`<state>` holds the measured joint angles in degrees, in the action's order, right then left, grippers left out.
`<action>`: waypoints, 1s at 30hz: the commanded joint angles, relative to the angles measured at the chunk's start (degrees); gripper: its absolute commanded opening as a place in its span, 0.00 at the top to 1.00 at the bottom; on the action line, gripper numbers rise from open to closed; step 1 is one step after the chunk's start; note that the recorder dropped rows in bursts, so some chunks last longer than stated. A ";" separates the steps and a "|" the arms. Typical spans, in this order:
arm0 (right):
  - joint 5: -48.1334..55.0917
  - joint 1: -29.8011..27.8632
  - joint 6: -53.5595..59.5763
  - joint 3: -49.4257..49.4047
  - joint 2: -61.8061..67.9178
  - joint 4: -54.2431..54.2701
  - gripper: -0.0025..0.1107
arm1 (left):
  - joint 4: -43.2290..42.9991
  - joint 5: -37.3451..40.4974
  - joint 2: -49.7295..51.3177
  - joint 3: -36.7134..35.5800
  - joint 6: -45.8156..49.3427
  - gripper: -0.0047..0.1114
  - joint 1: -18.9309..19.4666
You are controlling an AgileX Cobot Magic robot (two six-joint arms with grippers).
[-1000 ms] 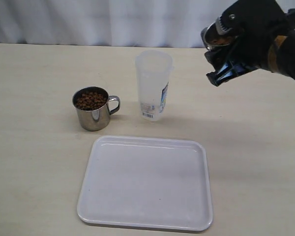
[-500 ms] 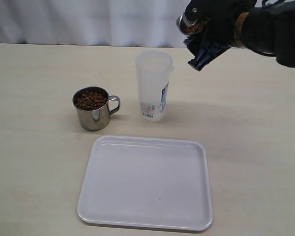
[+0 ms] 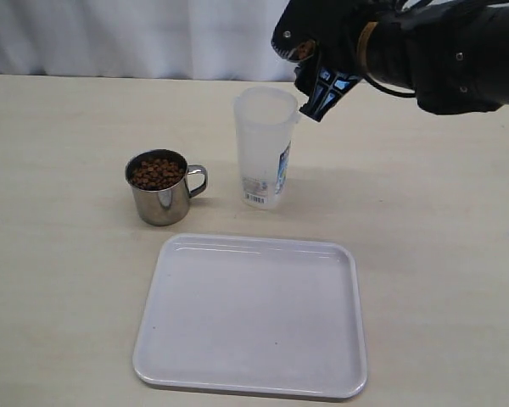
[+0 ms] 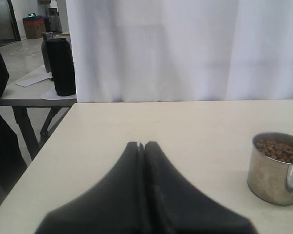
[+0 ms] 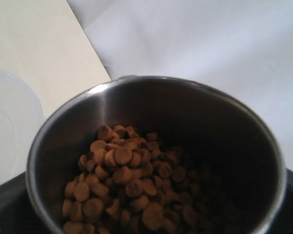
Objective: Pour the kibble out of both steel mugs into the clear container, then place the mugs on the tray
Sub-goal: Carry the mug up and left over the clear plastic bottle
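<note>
My right gripper (image 3: 320, 83) is shut on a steel mug (image 3: 293, 46), held tilted just above and right of the clear container (image 3: 265, 144). In the right wrist view this mug (image 5: 63, 131) fills the frame with kibble (image 5: 132, 180) heaped inside, and the container's rim (image 5: 12, 126) shows beside it. The other steel mug (image 3: 161, 188) stands left of the container, full of kibble (image 3: 156, 173). The white tray (image 3: 253, 314) lies in front of both. The left gripper (image 4: 141, 145) is shut and empty, well above the table, with that second mug (image 4: 276, 168) off to its side.
A white curtain (image 3: 153, 34) hangs behind the table's far edge. Past the table edge in the left wrist view stands another table with a black flask (image 4: 62, 66).
My right gripper has carried its mug leftward across the table, from far right of the container to right above the container's right rim. The other mug, the container and the tray have not moved.
</note>
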<state>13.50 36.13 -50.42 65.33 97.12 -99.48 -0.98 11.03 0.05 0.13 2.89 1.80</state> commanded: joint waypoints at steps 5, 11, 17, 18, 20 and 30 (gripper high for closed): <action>-1.10 0.00 4.45 0.57 -0.17 -0.47 0.94 | 0.18 -0.67 -0.05 -0.13 -0.15 0.96 -0.55; -1.63 0.00 8.10 0.57 -0.17 -0.47 0.94 | 0.18 -0.67 -0.05 -0.13 -0.15 0.96 -0.55; -4.59 0.00 11.34 0.57 0.34 -0.47 0.94 | 0.18 -0.67 -0.05 -0.13 -0.15 0.96 -0.55; -3.89 0.00 11.37 0.57 0.34 -0.47 0.94 | 0.18 -0.67 -0.05 -0.13 -0.15 0.96 -0.55; -2.65 0.00 11.37 0.66 0.34 -0.47 0.94 | 0.18 -0.67 -0.05 -0.13 -0.15 0.96 -0.55; -4.07 0.00 14.06 3.11 2.52 -0.47 0.94 | 0.18 -0.29 -0.05 -0.13 -0.15 0.96 -0.55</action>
<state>9.69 36.13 -38.62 67.83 98.99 -99.48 -0.98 11.03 0.05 0.13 2.89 1.80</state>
